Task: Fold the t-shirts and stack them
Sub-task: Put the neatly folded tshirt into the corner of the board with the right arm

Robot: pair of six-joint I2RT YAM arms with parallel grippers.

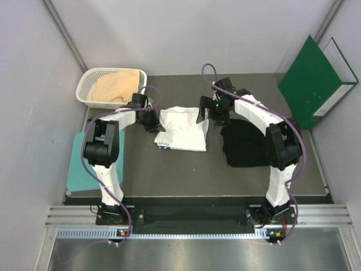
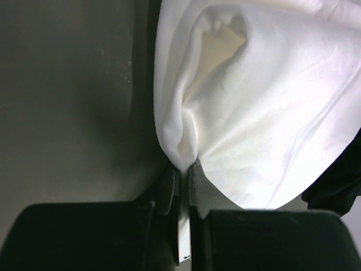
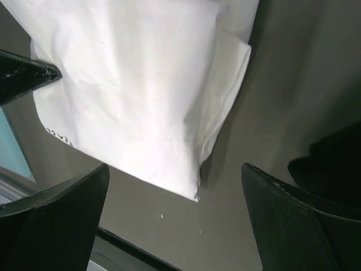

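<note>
Top external view shows the white t-shirt looking mostly folded mid-table, left gripper pinched shut on its edge, right gripper wide open over it holding nothing; black t-shirt lies beside it, tan-peach t-shirt sits in the basket, so I'd say nothing's stacked yet

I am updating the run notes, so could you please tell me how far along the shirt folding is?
Done: the black t-shirt lies in a compact rectangle, apparently folded. In hand: the white t-shirt, partly folded, its left edge pinched by the shut left end effector; the right end effector hovers open over it. Left: the tan t-shirt sits crumpled in the basket, and nothing is stacked.
</note>
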